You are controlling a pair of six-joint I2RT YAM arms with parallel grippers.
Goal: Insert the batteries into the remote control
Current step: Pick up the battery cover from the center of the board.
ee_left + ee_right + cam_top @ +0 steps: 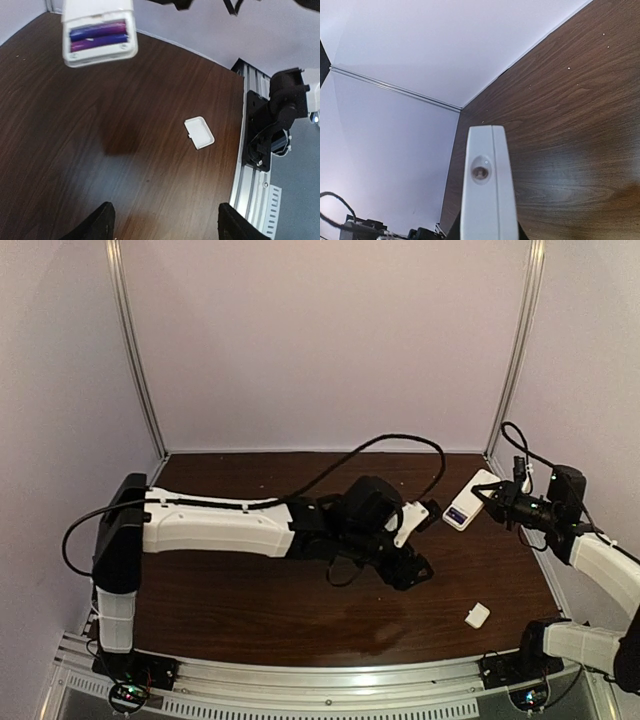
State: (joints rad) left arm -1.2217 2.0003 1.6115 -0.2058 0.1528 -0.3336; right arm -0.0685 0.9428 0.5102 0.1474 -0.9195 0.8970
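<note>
Well, the right hand (498, 498) is clamped tight on one end of the slim white rectangular plastic remote control (470, 502), holding it up off the dark brown wooden desk (250, 610) near the far right corner. In the right wrist view the remote control (487, 190) shows edge-on: a thin white side with a seam down its middle and a small round spot on it, and wood grain beyond.

Over to the left wrist view, and there's the payoff. The remote control (97, 9) has its back turned to that camera and its compartment uncovered. The two slim purple-blue cylindrical batteries (97, 35) lie inside, side by side, across the body. A soft shadow on the desk underneath shows the remote control hanging clear of the surface.

The left hand (408, 570) is out over the middle of the desk, a little toward the right edge and apart from the remote control. Its two black fingers (102, 222) stand wide apart with only bare wood between them, so it's open and empty.

The small white square plastic cover piece (477, 615) lies flat on the desk by itself, near the near right corner and just in from the right edge. The left wrist view shows the cover piece (199, 132) close to the grey metal rail (245, 180) that runs along that side.
</note>
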